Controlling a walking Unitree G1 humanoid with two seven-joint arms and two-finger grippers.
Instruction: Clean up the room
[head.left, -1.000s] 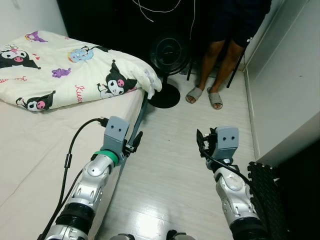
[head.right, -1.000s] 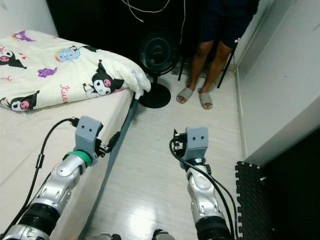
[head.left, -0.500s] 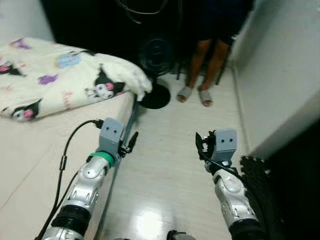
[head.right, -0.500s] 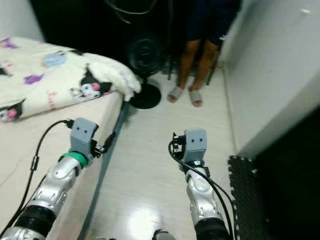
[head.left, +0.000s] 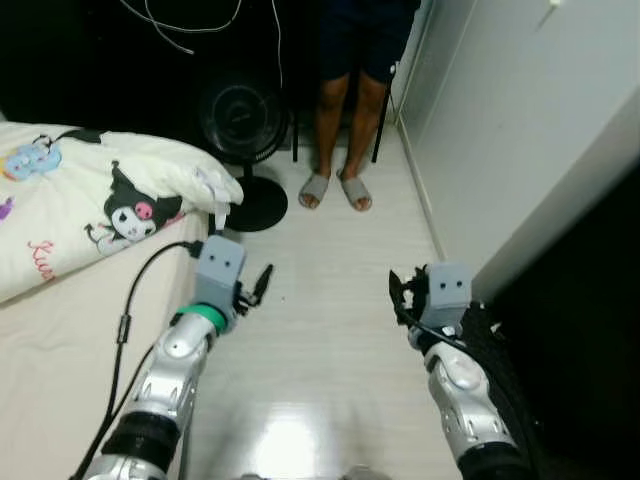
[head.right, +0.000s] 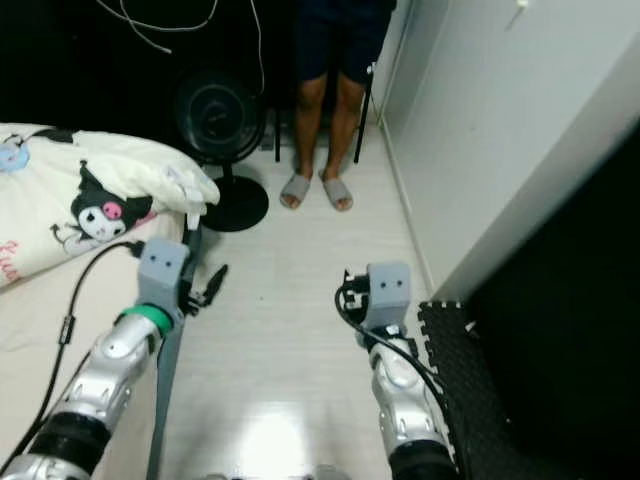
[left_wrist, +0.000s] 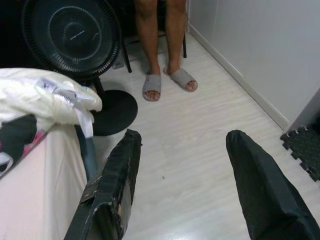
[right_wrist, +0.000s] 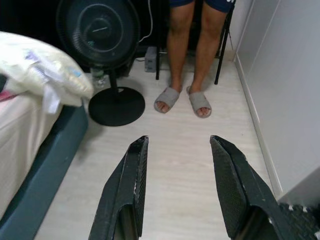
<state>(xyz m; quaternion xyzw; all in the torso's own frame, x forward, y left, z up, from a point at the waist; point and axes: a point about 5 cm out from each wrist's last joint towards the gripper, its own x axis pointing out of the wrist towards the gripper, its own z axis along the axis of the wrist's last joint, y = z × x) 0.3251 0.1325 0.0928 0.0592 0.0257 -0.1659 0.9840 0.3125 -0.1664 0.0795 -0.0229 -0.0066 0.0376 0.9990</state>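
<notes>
Right wrist view | right gripper (right_wrist: 177, 187) apart, empty | left gripper (left_wrist: 182, 187) apart | blanket (head.left: 90, 215) beside left gripper

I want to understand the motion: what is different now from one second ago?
The camera turned right: the bed, fan and standing person slid left in view, not across the room. Nothing was grasped or released. Left gripper and right gripper remain open and empty.
</notes>
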